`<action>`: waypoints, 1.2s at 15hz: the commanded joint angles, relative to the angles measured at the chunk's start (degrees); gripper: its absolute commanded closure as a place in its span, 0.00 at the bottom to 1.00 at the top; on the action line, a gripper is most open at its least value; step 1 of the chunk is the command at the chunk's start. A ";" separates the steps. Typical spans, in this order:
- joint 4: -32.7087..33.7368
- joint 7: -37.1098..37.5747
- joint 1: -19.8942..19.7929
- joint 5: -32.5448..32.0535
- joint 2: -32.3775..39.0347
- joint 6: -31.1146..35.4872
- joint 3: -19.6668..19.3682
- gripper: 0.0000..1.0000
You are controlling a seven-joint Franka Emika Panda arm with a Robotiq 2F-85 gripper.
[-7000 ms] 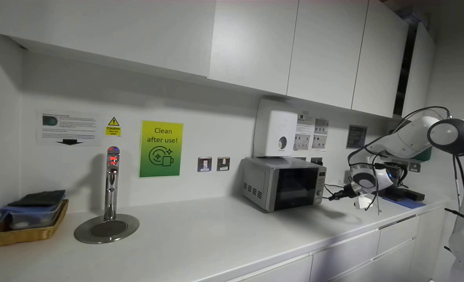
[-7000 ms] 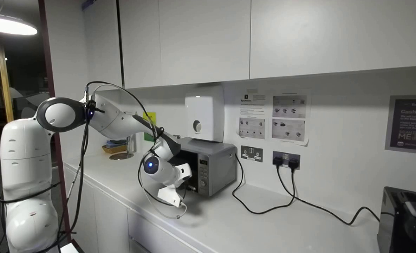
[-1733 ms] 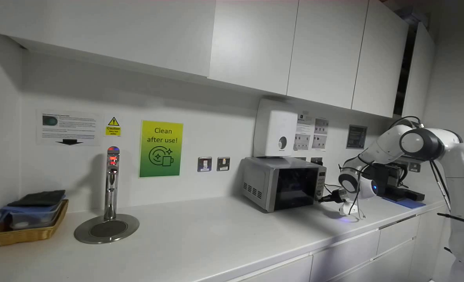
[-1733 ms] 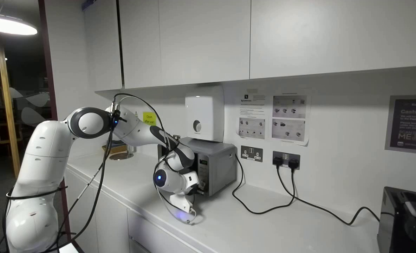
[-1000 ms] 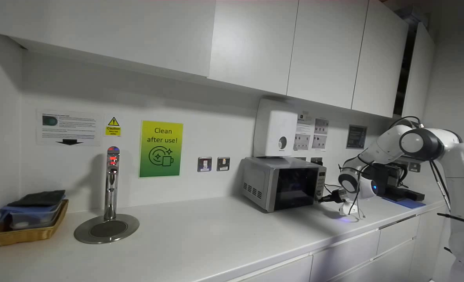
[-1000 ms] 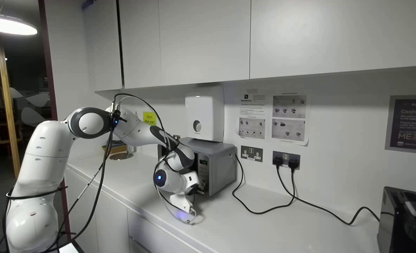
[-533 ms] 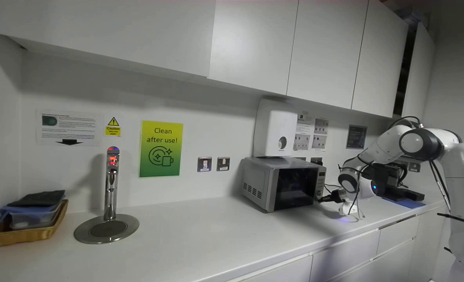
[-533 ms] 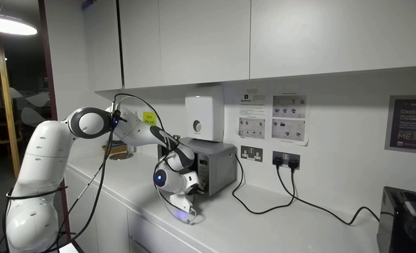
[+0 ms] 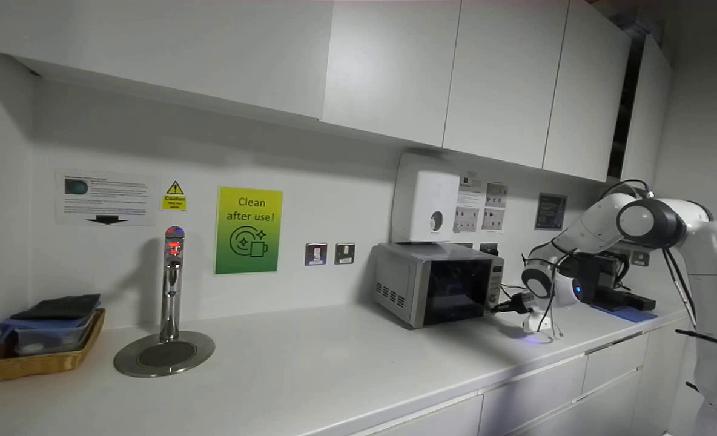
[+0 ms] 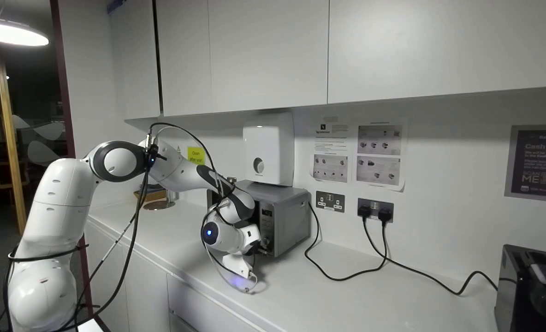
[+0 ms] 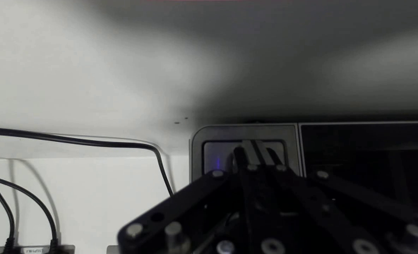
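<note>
the gripper (image 11: 254, 141), its fingers (image 11: 250, 151) drawn tightly together, points right at the rectangular button (image 11: 219, 155) low on the grey microwave (image 9: 434, 287), beside its dark door (image 11: 364, 141).

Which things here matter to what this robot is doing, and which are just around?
Part of the job, it seems: gripper, shut; microwave; the button low on its front, at the gripper's tips, contact unclear.

Just around: tap, basket, white dispenser, green-yellow sign.
</note>
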 commanded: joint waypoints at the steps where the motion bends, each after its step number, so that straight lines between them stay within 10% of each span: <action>1: 5.63 -0.42 0.38 0.59 2.87 -1.51 0.07 1.00; 18: 8.91 0.48 0.25 -1.44 4.72 -0.71 0.32 1.00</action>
